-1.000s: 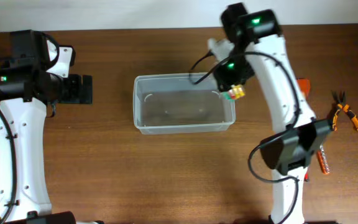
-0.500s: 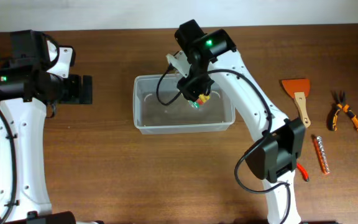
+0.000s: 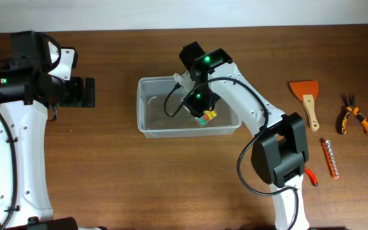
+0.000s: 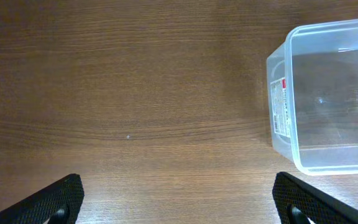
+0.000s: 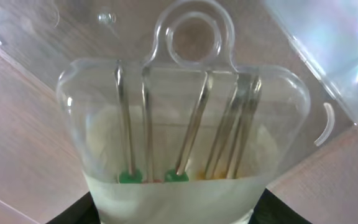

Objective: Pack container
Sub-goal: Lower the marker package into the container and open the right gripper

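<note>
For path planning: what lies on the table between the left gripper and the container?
Nothing: only bare wooden table lies between the left gripper and the container, as the overhead and left wrist views show.

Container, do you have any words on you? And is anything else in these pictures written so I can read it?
White label on the container's end wall: a red mark and tiny print, too small to read.
Clear tool pack: no words show.
Nothing else carries readable writing.
</note>
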Controlling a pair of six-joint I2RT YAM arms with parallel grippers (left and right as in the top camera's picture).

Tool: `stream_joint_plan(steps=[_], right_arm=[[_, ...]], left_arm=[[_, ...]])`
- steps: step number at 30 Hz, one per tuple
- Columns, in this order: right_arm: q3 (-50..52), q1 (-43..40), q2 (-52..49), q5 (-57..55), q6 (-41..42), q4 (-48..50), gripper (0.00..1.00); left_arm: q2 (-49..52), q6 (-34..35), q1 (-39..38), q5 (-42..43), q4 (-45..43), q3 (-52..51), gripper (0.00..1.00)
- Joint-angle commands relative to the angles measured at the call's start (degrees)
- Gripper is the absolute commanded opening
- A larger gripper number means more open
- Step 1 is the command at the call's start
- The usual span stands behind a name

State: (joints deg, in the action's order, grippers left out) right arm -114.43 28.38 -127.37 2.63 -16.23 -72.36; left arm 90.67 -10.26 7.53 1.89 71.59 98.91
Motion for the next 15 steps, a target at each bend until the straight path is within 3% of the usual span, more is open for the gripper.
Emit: stream_joint_plan(steps=[1, 15], right_arm=[[0.11, 0.44, 0.50, 0.63, 2.01, 1.36, 0.56], [0.11, 0.44, 0.50, 1.66, 2.19, 2.38, 0.60]], left_arm=[[0.52, 0.31, 0.15, -0.20, 0.20, 0.87, 0.99], [0.52, 0.31, 0.15, -0.20, 0.83, 0.87, 0.99]])
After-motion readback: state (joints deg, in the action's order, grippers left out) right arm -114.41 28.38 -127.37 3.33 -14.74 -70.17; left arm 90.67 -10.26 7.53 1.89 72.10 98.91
